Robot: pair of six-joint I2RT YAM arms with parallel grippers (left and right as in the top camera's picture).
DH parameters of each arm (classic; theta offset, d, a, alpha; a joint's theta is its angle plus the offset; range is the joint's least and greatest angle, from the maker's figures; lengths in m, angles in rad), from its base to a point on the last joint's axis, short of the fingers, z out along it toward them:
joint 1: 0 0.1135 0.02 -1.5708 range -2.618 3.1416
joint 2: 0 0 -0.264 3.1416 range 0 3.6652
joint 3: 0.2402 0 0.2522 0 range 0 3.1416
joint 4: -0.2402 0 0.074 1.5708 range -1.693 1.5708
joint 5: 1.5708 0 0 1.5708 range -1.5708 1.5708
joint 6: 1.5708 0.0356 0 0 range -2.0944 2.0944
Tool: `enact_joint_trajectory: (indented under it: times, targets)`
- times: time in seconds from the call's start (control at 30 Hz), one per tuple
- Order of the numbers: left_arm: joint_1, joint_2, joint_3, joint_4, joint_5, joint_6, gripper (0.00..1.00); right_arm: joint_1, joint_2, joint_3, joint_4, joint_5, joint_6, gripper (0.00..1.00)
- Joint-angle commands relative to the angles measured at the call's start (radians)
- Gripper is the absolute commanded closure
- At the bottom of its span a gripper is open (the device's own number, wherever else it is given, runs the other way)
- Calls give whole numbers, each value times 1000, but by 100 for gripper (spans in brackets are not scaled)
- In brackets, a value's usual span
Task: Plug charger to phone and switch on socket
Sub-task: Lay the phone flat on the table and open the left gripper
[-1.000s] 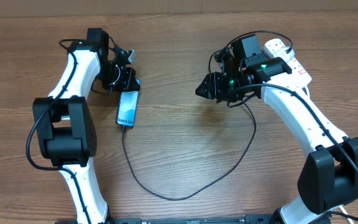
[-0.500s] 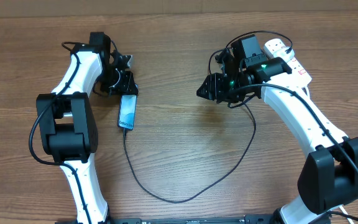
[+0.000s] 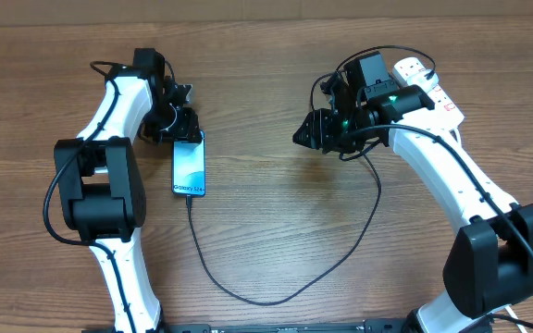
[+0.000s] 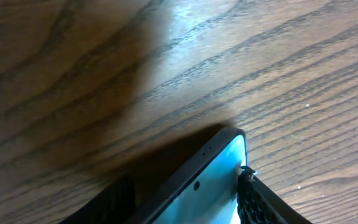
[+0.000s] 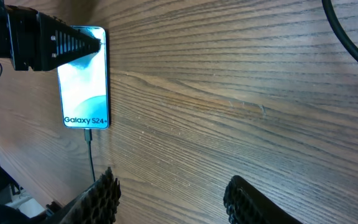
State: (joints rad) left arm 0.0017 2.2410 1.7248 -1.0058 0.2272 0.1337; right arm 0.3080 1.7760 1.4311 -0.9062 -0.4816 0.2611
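The phone (image 3: 189, 165) lies flat on the table, screen up, reading "Galaxy S24+" in the right wrist view (image 5: 84, 74). The charger (image 3: 266, 299), a thin black cable, is plugged into the phone's near end (image 5: 87, 133) and loops right towards the socket (image 3: 430, 88), a white strip at the far right. My left gripper (image 3: 183, 128) is open around the phone's far end (image 4: 219, 186); the right finger touches it, the left finger stands just off it (image 4: 185, 177). My right gripper (image 3: 305, 132) is open and empty over bare wood (image 5: 169, 180), left of the socket.
The charger's loop crosses the table's middle and front (image 3: 378, 190). A stretch of black cable shows at the top right of the right wrist view (image 5: 347, 37). The right arm's body covers part of the socket.
The phone has gone from tilted, its far end slightly raised, to lying flat, screen up. The left gripper shifted slightly at its far end. The right arm has not moved.
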Motion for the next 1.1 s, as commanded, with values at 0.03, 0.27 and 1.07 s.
enact_joint_trajectory:
  times: [0.03,0.27,1.07]
  targets:
    - [6,9,-3,-3,-43,-12,51,0,-14,23,2,11,-5,45]
    - [6,9,-3,-8,-210,-102,51,0,-14,23,2,11,-5,45]
    - [24,-5,89,-68,-283,-191,0,-11,-19,42,-4,48,-8,46]
